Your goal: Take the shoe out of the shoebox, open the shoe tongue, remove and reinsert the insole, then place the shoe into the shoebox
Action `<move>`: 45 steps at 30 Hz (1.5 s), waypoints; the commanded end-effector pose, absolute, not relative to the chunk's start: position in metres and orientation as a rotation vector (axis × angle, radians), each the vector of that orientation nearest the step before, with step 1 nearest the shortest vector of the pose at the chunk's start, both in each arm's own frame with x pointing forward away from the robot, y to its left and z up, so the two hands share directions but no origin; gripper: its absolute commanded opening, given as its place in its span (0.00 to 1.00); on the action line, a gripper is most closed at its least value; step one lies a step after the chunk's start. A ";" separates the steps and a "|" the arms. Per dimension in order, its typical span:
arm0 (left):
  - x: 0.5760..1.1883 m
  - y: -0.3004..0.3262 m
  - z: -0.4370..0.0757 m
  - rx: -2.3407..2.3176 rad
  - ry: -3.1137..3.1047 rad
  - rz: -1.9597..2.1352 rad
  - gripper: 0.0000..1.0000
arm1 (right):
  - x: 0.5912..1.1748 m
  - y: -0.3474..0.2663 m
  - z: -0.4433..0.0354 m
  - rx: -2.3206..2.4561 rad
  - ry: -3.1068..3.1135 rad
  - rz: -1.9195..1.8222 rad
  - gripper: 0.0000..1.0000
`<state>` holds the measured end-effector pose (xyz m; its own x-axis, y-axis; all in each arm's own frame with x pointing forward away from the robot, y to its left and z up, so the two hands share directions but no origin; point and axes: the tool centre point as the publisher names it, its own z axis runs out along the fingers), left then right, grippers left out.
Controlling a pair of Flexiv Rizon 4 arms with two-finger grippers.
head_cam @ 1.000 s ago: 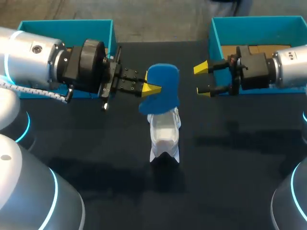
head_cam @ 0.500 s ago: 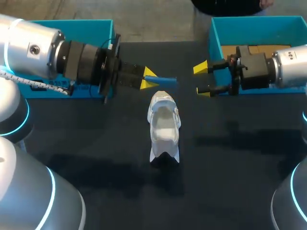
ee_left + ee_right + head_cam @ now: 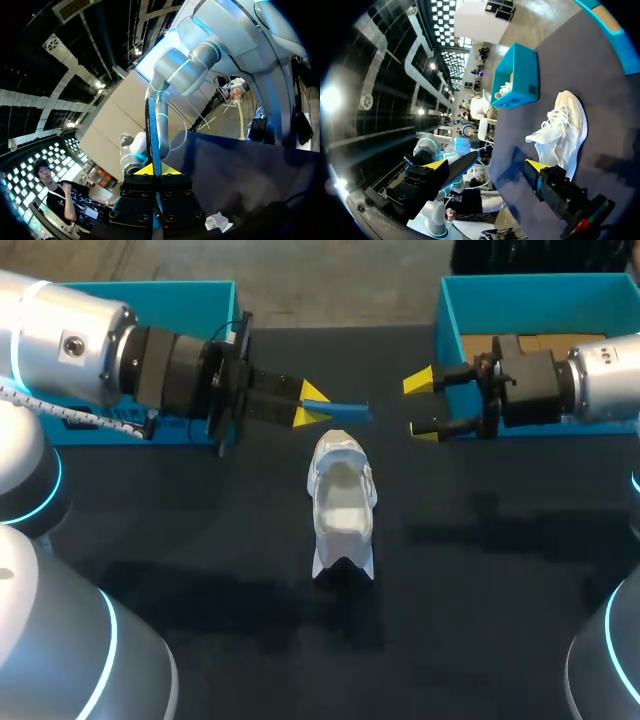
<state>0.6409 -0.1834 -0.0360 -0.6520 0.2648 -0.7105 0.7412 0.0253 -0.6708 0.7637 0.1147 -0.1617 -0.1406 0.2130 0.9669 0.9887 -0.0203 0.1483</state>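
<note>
Two yellow fingers of your left gripper (image 3: 312,408) are pinched tight on the blue insole (image 3: 348,408), holding it in the air just past the far end of the white shoe (image 3: 342,505), probably so it can slide back in. Your right gripper (image 3: 425,405) hangs wide open with nothing in it, near the shoebox (image 3: 540,288), maybe ready to help. You can see the shoe standing on the black table (image 3: 500,590) between your arms, its opening facing up.

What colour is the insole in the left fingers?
Blue; the insole shows best in the head view.
</note>
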 end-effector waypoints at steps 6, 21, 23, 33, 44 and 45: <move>0.647 -0.177 -0.081 1.246 1.864 -1.371 0.00 | 0.764 0.116 -0.162 -1.322 -1.459 -1.237 1.00; 0.672 -0.182 -0.122 1.454 1.432 -1.029 0.00 | 0.764 0.116 -0.162 -1.322 -1.459 -1.237 1.00; 0.676 -0.185 -0.126 1.484 1.379 -0.939 0.00 | 0.764 0.116 -0.162 -1.322 -1.459 -1.237 1.00; 0.676 -0.185 -0.126 1.484 1.379 -0.939 0.00 | 0.764 0.116 -0.162 -1.322 -1.459 -1.237 1.00; 0.685 -0.191 -0.137 1.417 1.291 -0.899 0.00 | 0.764 0.116 -0.162 -1.322 -1.459 -1.237 1.00; 0.688 -0.191 -0.139 1.408 1.272 -0.887 0.00 | 0.763 0.117 -0.163 -1.320 -1.455 -1.234 1.00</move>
<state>0.6875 -0.1822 -0.1232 0.1548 0.2962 -0.9425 0.9848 0.0298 0.1711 0.7636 0.1151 -0.1615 -0.1392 0.2119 0.9673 0.9890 -0.0199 0.1467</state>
